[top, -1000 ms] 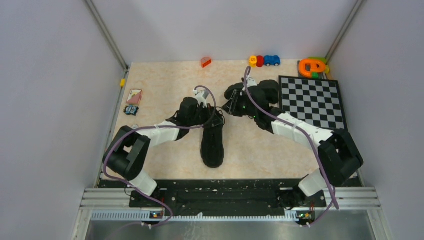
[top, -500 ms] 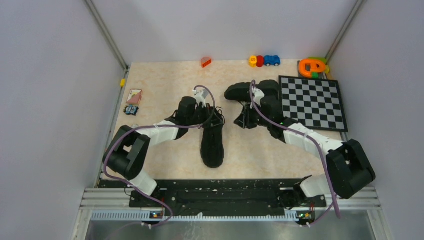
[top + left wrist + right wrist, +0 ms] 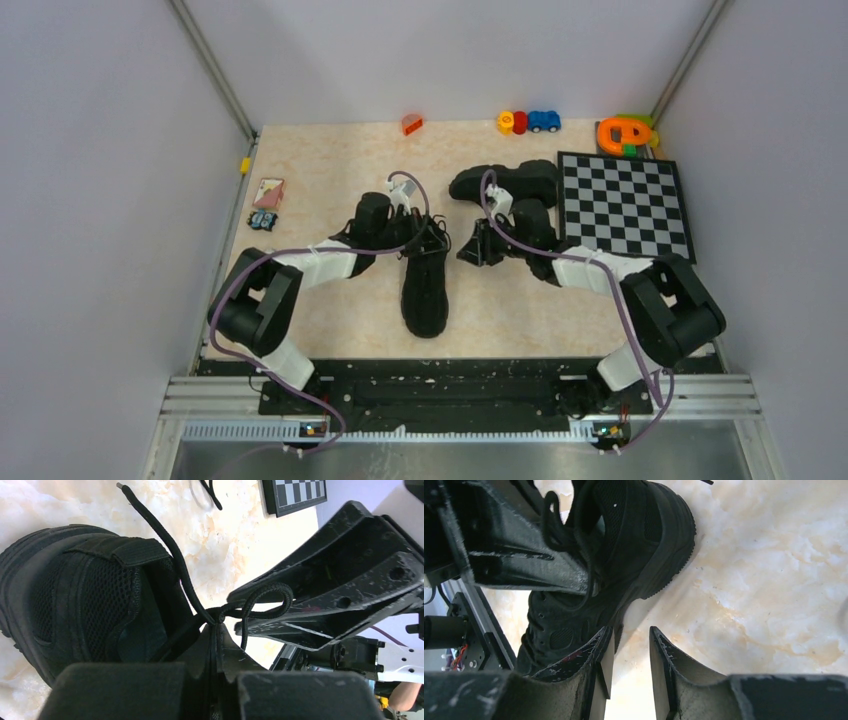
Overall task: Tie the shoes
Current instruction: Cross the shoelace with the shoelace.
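Two black shoes sit on the pale marbled counter (image 3: 330, 160). The near shoe (image 3: 425, 290) lies about midway between the two arms, its toe pointing toward their bases. The far shoe (image 3: 505, 180) lies crosswise further back, just beside a checkerboard (image 3: 625, 205) on the right.

The left end effector (image 3: 408, 232) is over the open collar of the near shoe. In its own wrist view its fingers are pressed together with a thin black lace (image 3: 172, 555) pinched between them. From the pinch, one strand runs up across the shoe's heel tab and ends loose on the counter. Another part curls into a small loop against the other arm's fingers; I can't tell whether it is hooked on them or only lying in front.

The right end effector (image 3: 472, 245) is low over the counter just right of the near shoe's collar, close to the left one. Its fingers (image 3: 599, 652) stand a narrow way apart. Bare counter shows through the gap and nothing is gripped. One fingertip sits right at the shoe's sole edge.

Along the back edge are a small orange block (image 3: 412, 124), a row of yellow, red and blue toys (image 3: 528, 122) and an orange-and-green toy (image 3: 625, 133). A small card (image 3: 268, 192) lies near the left edge.
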### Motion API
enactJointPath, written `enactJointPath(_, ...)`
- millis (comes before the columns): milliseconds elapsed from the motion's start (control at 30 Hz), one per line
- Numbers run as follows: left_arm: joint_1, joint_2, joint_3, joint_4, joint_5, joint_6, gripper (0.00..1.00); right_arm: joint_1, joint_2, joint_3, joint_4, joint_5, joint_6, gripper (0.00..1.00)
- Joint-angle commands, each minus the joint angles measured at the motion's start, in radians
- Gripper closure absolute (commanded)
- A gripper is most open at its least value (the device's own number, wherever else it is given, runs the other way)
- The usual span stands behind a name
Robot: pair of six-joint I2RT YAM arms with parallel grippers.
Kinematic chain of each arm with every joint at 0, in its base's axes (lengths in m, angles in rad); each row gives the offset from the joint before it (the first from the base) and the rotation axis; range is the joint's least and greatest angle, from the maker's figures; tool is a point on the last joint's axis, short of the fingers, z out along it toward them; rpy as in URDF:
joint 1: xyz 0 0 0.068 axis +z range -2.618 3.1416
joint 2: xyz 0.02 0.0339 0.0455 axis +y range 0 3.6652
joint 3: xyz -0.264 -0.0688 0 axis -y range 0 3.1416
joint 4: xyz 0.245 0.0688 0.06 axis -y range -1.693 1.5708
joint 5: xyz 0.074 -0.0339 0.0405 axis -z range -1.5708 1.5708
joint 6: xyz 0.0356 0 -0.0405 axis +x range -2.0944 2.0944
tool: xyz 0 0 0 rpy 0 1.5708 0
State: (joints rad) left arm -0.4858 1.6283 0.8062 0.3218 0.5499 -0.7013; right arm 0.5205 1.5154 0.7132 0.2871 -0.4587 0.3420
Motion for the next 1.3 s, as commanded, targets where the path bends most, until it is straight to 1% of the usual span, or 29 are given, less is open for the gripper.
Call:
enactJointPath(0,0.001,0.019,0.014,-0.018,0.063,-0.007,1.0,-0.01,0.048,0.06,0.115,-0.044,0.034,0.67)
enactJointPath(267,0.006,0.026,0.021,-0.019,0.087,-0.007,1.0,-0.02,0.105,0.064,0.245,-0.147,0.099,0.66)
enactJointPath(667,0.013,0.03,0.025,-0.023,0.117,-0.009,1.0,-0.026,0.159,0.107,0.291,-0.184,0.143,0.66)
enactJointPath(800,0.019,0.03,0.018,-0.001,0.139,-0.021,1.0,-0.045,0.187,0.105,0.334,-0.197,0.209,0.68)
enactJointPath(933,0.027,0.033,0.002,0.047,0.172,-0.045,1.0,-0.063,0.214,0.084,0.437,-0.239,0.287,0.69)
enactJointPath(1067,0.029,0.032,0.001,0.054,0.177,-0.048,1.0,-0.064,0.241,0.081,0.513,-0.274,0.344,0.69)
enactJointPath(1267,0.03,0.033,-0.001,0.059,0.184,-0.05,1.0,-0.064,0.26,0.083,0.537,-0.281,0.381,0.73)
